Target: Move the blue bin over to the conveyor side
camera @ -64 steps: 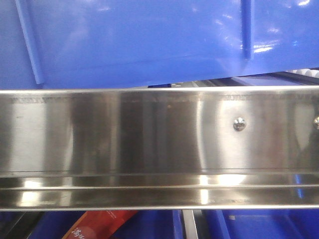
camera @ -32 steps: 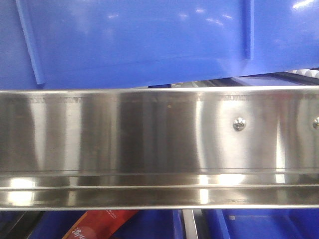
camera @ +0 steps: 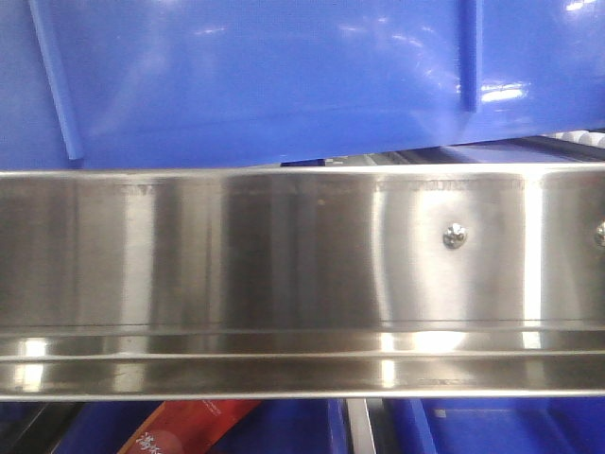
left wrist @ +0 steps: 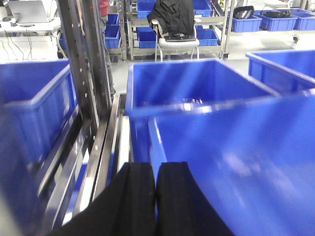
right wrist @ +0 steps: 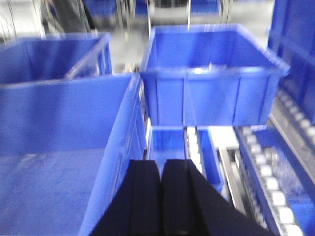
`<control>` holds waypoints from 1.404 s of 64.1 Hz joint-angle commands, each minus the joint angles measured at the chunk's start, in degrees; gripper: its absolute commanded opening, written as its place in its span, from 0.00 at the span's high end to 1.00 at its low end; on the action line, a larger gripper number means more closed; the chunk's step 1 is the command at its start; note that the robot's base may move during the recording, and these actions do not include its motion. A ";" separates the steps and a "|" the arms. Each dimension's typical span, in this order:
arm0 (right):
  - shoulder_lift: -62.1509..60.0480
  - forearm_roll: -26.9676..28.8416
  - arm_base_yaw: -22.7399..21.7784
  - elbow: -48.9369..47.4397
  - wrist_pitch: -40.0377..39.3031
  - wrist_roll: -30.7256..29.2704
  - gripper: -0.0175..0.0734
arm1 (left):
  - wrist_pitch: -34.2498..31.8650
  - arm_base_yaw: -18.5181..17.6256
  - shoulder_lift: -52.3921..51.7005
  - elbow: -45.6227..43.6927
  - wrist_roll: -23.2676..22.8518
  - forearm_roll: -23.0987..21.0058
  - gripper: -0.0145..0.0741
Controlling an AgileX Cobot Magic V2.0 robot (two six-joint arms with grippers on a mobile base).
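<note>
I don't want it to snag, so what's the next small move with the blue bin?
Probably lift slightly, levelling it: the blue bin hangs tilted, its bottom edge just above the steel rail, while the left fingers and right fingers are shut on its side walls.

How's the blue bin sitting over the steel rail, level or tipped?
Tipped. Front view: bottom edge of the blue bin nears the steel rail at left, with a gap opening at right.

White characters, seemingly Chinese, printed on a flat red package (camera: 194,426) seen below a brushed steel rail (camera: 284,274), cut off by the picture's lower edge, too blurred to be read, no other legible text made out in any view.
</note>
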 commanded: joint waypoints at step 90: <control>44.11 -3.61 5.66 -39.57 17.18 0.12 0.89 | -3.52 -0.07 15.60 -2.07 -0.12 -7.64 0.82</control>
